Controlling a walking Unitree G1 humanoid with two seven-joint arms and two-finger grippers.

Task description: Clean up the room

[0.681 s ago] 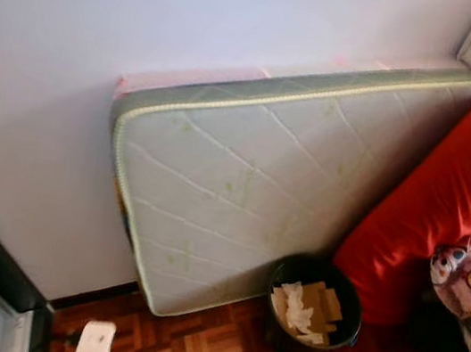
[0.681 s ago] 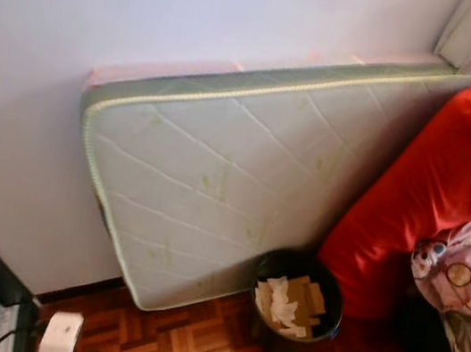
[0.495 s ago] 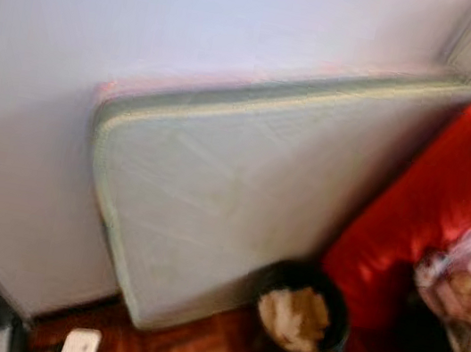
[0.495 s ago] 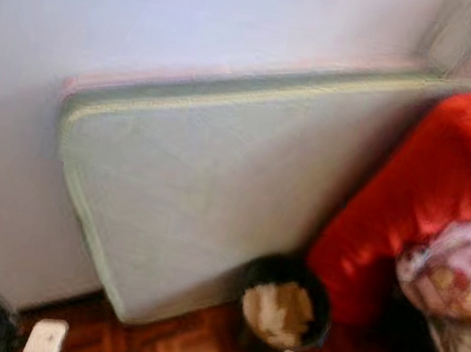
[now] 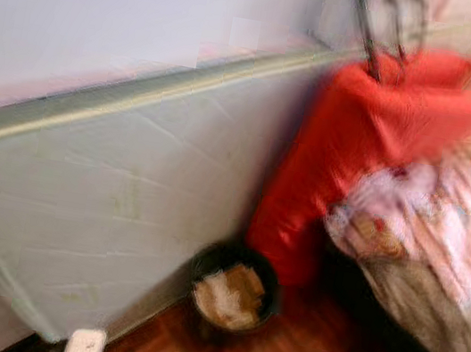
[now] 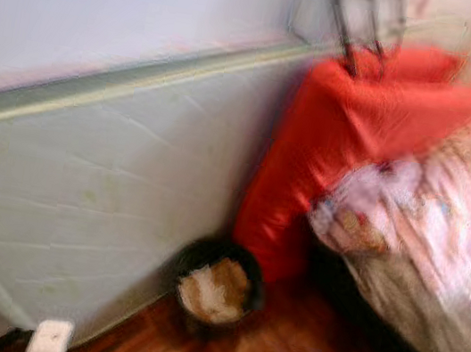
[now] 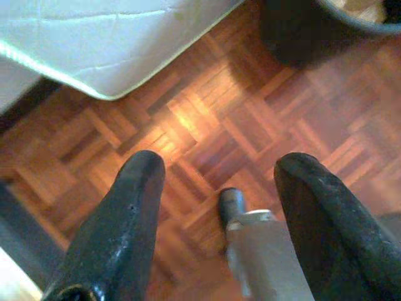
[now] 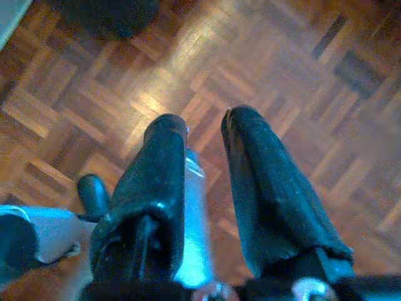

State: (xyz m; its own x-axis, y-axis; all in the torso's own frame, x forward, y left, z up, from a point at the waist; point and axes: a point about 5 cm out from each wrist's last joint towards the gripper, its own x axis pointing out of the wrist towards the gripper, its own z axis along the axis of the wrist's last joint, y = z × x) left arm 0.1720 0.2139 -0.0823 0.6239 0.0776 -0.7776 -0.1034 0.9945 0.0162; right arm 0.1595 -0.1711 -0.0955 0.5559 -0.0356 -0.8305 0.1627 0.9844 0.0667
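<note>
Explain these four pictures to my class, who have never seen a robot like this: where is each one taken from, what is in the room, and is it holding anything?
The two wide, blurred pictures come from cameras in a walking humanoid robot's head, looking down. They show a pale mattress leaning against the wall, a black bin of paper scraps on the wooden floor, a red cushion and a patterned blanket on a bed.

The other two pictures come from cameras on its wrists, each looking along two black fingers at the parquet. The left gripper is open and holds nothing. The right gripper has its fingers closer together, also with nothing between them. Both arms hang low above the floor.
</note>
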